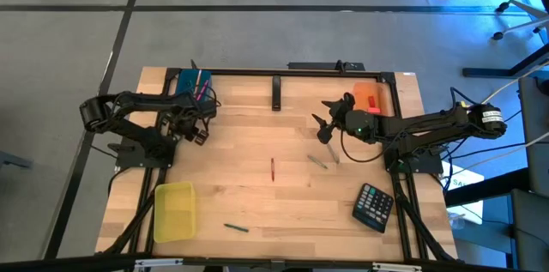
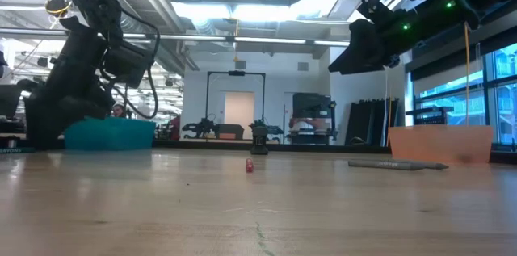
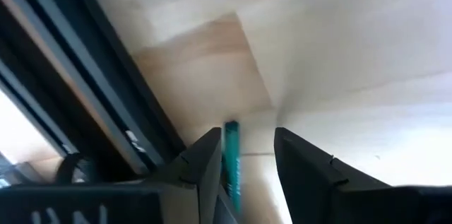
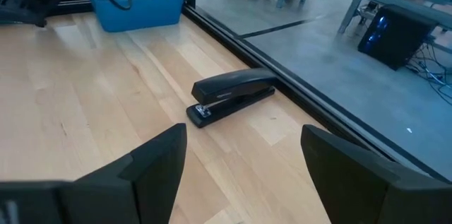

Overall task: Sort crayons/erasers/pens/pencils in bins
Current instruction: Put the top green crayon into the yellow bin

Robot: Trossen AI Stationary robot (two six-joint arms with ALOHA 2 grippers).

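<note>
Looking down: wooden table (image 1: 257, 148) with two dark robot arms, one on each side
Left gripper (image 1: 199, 132): near the left edge, just beside the blue bin (image 1: 182, 81)
Left gripper fingers (image 3: 205, 167): a small gap between them, and a thin teal stick (image 3: 232, 164) sits in that gap
Left gripper hold: the stick is not pinched
Right gripper (image 1: 323, 128): up over the middle back part of the table, near the orange bin (image 1: 371, 93)
Right gripper fingers (image 4: 159, 157): spread wide apart, nothing between them
Blue bin: back left corner, with a few long sticks in it, one yellow and some pink
Orange bin: back right corner, with something red in it
Yellow bin (image 1: 174, 211): front left part of the table
Red stick (image 1: 273, 169): lying in the middle of the table
Grey sticks (image 1: 319, 161): two, lying a little right of the middle
Green stick (image 1: 236, 227): near the front edge, right of the yellow bin
Stapler (image 4: 232, 95): black, by the back edge
Calculator (image 1: 374, 206): black, at the front right
Erasers: I cannot pick them out for sure
</note>
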